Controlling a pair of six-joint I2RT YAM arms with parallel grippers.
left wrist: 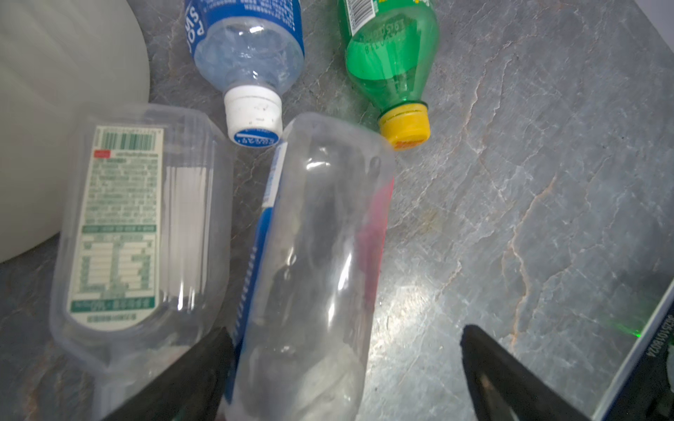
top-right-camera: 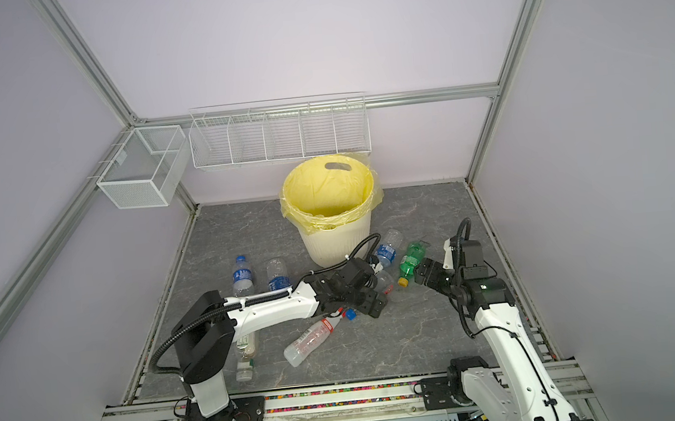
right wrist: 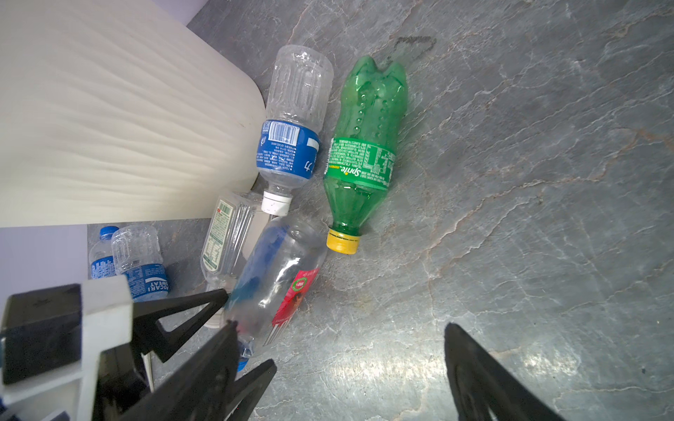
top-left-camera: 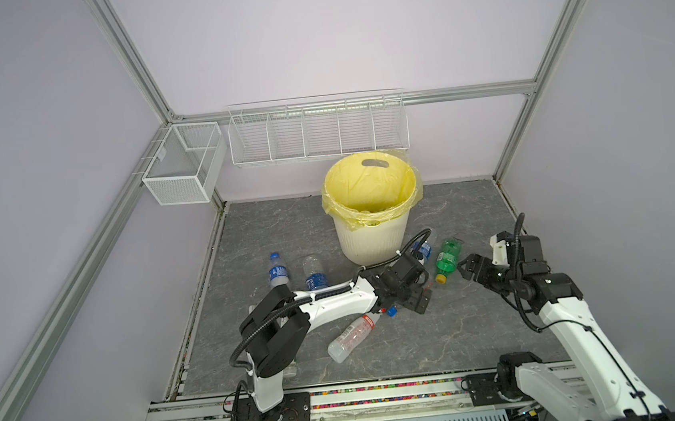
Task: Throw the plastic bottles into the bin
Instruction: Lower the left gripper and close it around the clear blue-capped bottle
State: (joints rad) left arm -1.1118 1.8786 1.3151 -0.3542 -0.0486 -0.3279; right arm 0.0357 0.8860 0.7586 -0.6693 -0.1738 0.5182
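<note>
The left gripper [left wrist: 344, 335], wide, straddles the clear bottle [left wrist: 321, 255], crowded among others before the bin [top-left-camera: 373, 237] near the back edge of the bench [top-left-camera: 442, 335]. Closing may pinch the square bottle [left wrist: 146, 233] alongside. The right gripper [top-left-camera: 465, 269], wide, hovers beside the green bottle [top-left-camera: 447, 258].

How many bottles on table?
8: three blue-label bottles, two left, one by bin; green bottle beside it; two clear bottles at left end effector; red-label bottle in front; last bottle under left arm. More may be hidden.

Clear bottle [left wrist: 317, 255] lying between spread fingers [left wrist: 189, 379] of left gripper [left wrist: 344, 333], flat bottle [left wrist: 146, 237] just beside it, blue-label bottle [left wrist: 248, 43] and green bottle [left wrist: 394, 62] with caps near its end, bin [left wrist: 54, 91] farther off.
</note>
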